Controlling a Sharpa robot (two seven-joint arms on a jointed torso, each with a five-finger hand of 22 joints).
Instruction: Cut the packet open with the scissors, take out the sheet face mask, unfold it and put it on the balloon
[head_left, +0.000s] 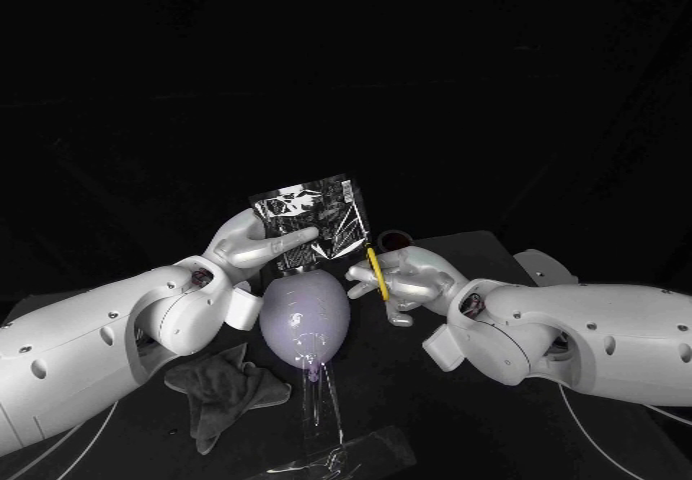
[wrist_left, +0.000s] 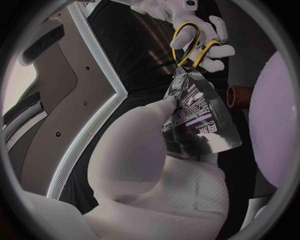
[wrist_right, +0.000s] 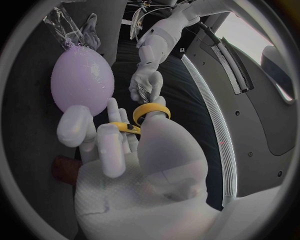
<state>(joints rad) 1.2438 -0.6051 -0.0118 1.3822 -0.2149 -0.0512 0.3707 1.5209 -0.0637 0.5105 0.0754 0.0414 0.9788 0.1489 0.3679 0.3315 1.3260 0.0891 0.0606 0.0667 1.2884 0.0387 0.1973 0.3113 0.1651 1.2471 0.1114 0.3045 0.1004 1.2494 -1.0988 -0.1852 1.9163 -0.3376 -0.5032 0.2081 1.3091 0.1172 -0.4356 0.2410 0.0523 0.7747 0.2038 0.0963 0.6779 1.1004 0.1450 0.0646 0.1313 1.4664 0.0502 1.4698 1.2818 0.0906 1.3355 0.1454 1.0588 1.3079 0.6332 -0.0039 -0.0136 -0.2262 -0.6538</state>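
Your left hand (head_left: 257, 245) pinches the packet (head_left: 310, 210) low down and holds it up just above the balloon (head_left: 303, 315) on the table (head_left: 433, 400), while your right hand (head_left: 404, 280) grips the yellow-handled scissors (head_left: 376, 270) just beside the packet's edge. The packet looks like thin glossy foil, likely light, floppy and slippery, so pinch firm near a corner and cut the far edge. The balloon is probably soft and poppable, so keep the blades off it.
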